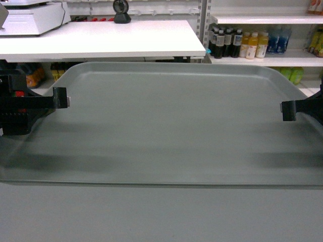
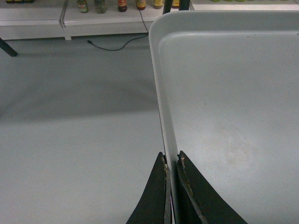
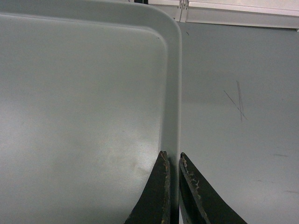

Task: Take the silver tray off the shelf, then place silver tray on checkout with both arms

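- Broadly, the grey floor [image 2: 70,140] takes up most of what lies under the scene; in both wrist views it shows beneath and beside the tray, with a dark cable [image 2: 112,46] lying on it at about 11 o'clock in the left wrist view.
- Next, the silver tray [image 1: 171,126] fills the middle of the head view, held level in the air above the floor, its far rounded corners toward 12 o'clock.
- Beyond the tray at 12 o'clock stands the checkout [image 1: 101,43], a white tabletop well apart from the tray, bearing a black round device [image 1: 121,11] and a white scale-like machine [image 1: 33,17] at 10 o'clock.
- At 1 to 2 o'clock white store shelving [image 1: 262,58] holds rows of bottles [image 1: 237,44].
- The left gripper [image 1: 61,98] sits at 9 o'clock on the tray's left rim; the left wrist view shows its two dark fingers [image 2: 154,196] clenched on that rim, one outside and one inside.
- The right gripper [image 1: 288,110] sits at 3 o'clock on the right rim; the right wrist view shows its fingers [image 3: 196,196] likewise clamped on either side of the raised edge.
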